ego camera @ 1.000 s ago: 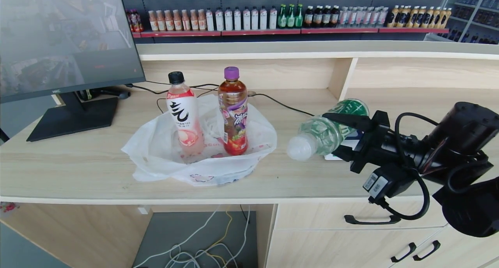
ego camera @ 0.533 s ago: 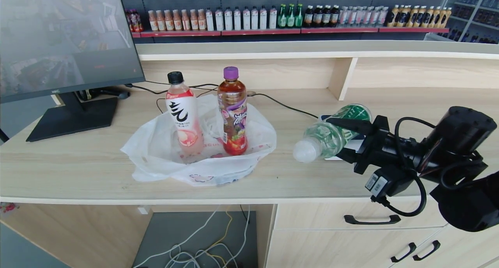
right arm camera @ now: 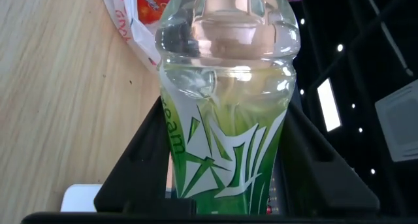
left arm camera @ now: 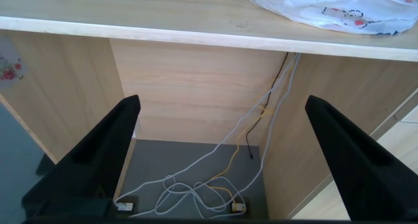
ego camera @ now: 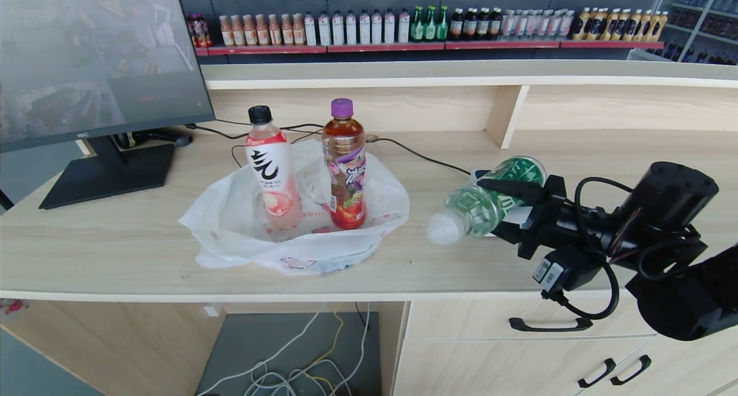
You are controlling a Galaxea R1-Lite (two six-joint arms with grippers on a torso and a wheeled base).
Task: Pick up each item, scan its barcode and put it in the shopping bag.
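Observation:
My right gripper [ego camera: 503, 207] is shut on a clear bottle with a green label [ego camera: 490, 194]. The bottle lies sideways just above the counter, its white cap toward the shopping bag. The right wrist view shows the same bottle [right arm camera: 228, 119] between the black fingers [right arm camera: 140, 162]. The white shopping bag [ego camera: 230, 223] lies open at the counter's middle. A pink bottle with a black cap [ego camera: 271, 171] and a reddish bottle with a purple cap [ego camera: 345, 165] stand in it. My left gripper [left arm camera: 222, 106] hangs open in front of the counter edge, holding nothing.
A flat white device [ego camera: 519, 216] lies on the counter under the held bottle. A monitor [ego camera: 98, 56] stands at the back left, with black cables [ego camera: 415, 154] running behind the bag. A wooden divider [ego camera: 507, 116] rises at the back right. Drawers [ego camera: 548, 325] sit below.
The right gripper with the green-label bottle has sunk a little toward the counter, then edged slightly left toward the bag. The bag and its two bottles have not moved.

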